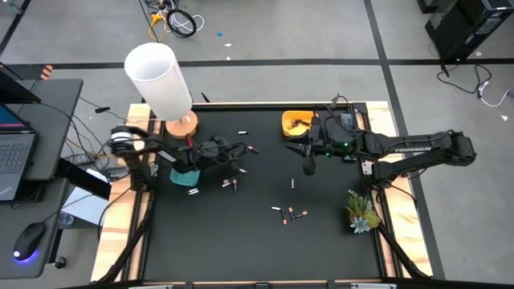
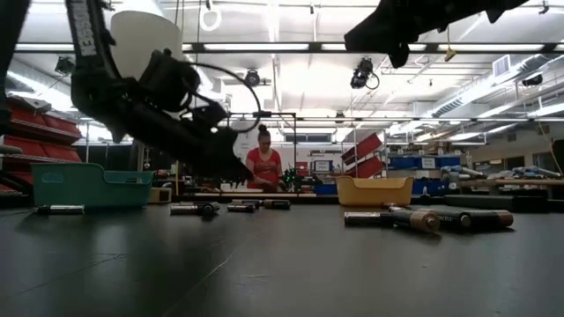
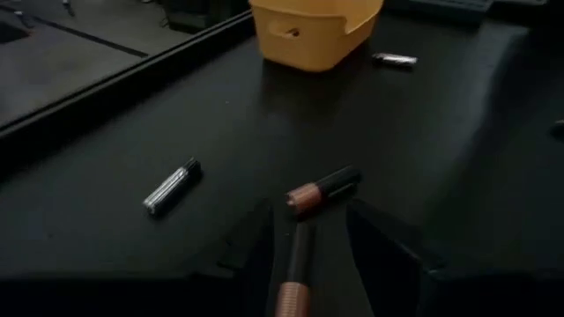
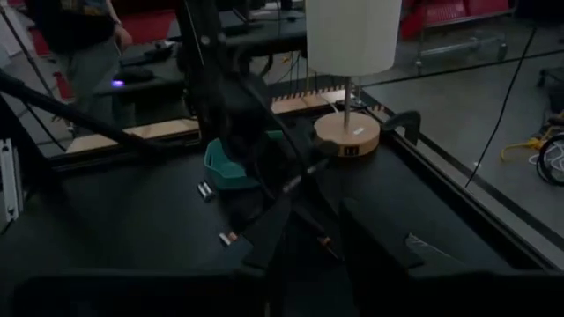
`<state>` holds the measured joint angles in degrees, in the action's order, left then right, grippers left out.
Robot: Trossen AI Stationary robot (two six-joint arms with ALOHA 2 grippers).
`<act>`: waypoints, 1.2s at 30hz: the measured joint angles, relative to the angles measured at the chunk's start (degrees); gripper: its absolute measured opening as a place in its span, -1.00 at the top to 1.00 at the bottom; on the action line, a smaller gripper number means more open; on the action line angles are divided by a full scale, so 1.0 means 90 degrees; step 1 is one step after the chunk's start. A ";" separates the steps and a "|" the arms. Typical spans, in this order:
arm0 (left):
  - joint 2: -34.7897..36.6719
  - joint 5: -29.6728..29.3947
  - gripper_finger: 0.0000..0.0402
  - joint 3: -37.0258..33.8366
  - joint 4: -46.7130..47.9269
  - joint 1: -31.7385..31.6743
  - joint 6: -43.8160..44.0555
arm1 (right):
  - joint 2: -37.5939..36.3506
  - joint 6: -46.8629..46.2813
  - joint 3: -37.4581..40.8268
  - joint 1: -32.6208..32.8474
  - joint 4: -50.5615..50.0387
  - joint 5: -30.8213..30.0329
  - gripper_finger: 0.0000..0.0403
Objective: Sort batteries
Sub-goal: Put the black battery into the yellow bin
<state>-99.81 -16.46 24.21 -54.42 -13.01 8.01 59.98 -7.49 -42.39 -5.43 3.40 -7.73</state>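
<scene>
Left wrist view, left gripper (image 3: 310, 255) low, fingers straddling dark battery (image 3: 295, 273)

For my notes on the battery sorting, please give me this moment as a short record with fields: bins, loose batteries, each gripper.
bins: teal bin on the table's left, yellow bin at the far right
loose batteries: scattered on the black table, one pair near the teal bin
left gripper: open, low over a dark battery lying between its fingers
right gripper: beside the yellow bin, holds nothing visible
</scene>
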 joint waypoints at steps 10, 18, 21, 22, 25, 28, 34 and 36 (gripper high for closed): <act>-0.1071 0.0102 0.22 0.0409 -0.0833 -0.0103 -0.0039 | 0.0000 0.0012 0.0000 0.0000 -0.0029 0.0002 0.47; -0.1168 0.0177 0.22 0.0457 -0.0497 -0.0103 0.0014 | 0.0000 -0.0002 -0.0002 0.0007 -0.0008 0.0015 0.47; -0.1168 0.0188 0.22 0.0457 -0.0197 -0.0103 0.0219 | 0.0000 -0.0002 -0.0002 0.0007 -0.0005 0.0032 0.47; -0.1166 0.0188 0.22 0.0458 -0.0117 -0.0103 0.0301 | 0.0000 -0.0002 -0.0002 0.0007 -0.0006 0.0033 0.47; -0.1154 0.0274 0.22 0.0469 -0.0033 -0.0103 0.0429 | 0.0000 0.0002 -0.0002 0.0007 -0.0005 0.0034 0.47; -0.1154 0.0324 0.23 0.0469 -0.0029 -0.0108 0.0454 | 0.0000 0.0007 -0.0002 0.0007 -0.0005 0.0034 0.47; -0.1140 0.0332 0.59 0.0473 0.0121 -0.0113 0.0445 | 0.0000 0.0012 -0.0002 0.0007 -0.0003 0.0036 0.47; -0.1129 0.0405 0.73 0.0476 0.0194 -0.0113 0.0445 | 0.0000 0.0012 -0.0002 0.0007 -0.0005 0.0036 0.47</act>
<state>-109.97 -12.81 28.49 -52.67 -14.02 12.02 59.99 -7.38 -42.41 -5.37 3.36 -7.40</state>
